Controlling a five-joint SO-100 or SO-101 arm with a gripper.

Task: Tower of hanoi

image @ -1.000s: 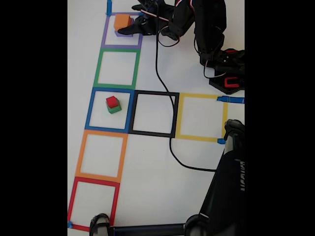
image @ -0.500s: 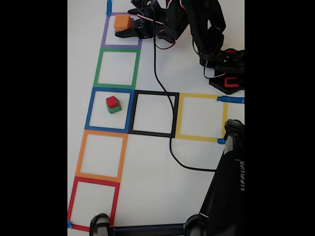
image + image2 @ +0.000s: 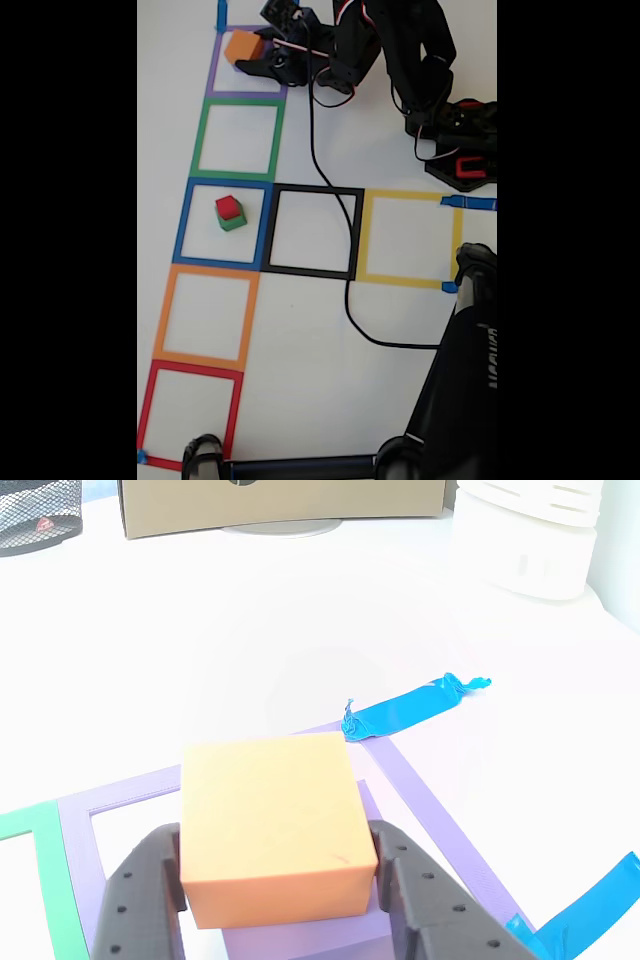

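Orange cube (image 3: pixel 272 825) sits clamped in the gripper (image 3: pixel 275 880) (over the purple cube (image 3: pixel 300 942)).

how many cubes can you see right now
4. Orange cube between the gripper fingers, just above the purple cube in the purple tape square; red cube atop green cube in the blue square.

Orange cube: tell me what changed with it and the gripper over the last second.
The gripper, shut on the orange cube, has lifted it slightly off the purple cube and tilted it in the fixed view; the arm shifted a little to the left. The red cube on the green cube stayed put.
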